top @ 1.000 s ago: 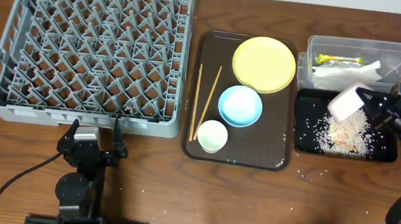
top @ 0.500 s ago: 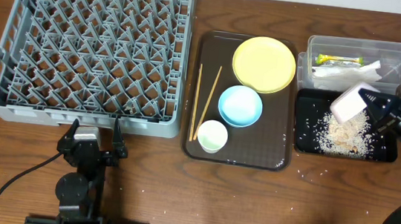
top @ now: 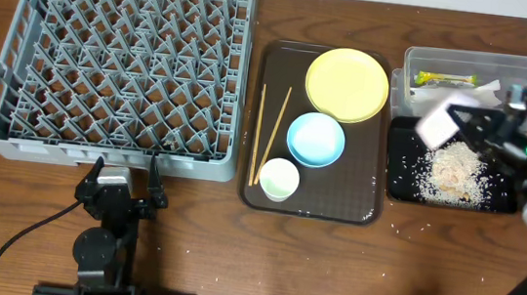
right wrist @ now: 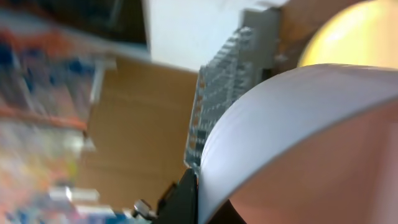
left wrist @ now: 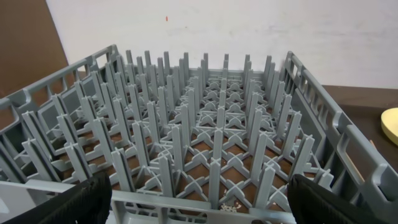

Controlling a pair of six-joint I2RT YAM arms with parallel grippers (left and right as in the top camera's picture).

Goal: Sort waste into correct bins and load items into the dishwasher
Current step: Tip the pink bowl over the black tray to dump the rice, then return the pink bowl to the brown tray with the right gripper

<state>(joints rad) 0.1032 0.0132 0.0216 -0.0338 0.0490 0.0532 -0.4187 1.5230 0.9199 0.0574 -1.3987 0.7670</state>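
From overhead, the right claw (top: 462,124) is clamped shut on the smooth white bowl (top: 436,124), holding it tilted above the shallow black tray (top: 398,152) and its heap of rice (top: 452,172) at right of frame. The left claw (top: 126,165) gapes wide and empty just below the grey plastic rack (top: 121,59), upper left. Left wrist: upright pegs fill the frame. Right wrist: the bowl's curved rim, blurred, lower right.

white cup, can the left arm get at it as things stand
Probably yes: the left gripper is open and empty; the white cup stands uncovered in the near-left corner of the brown tray.
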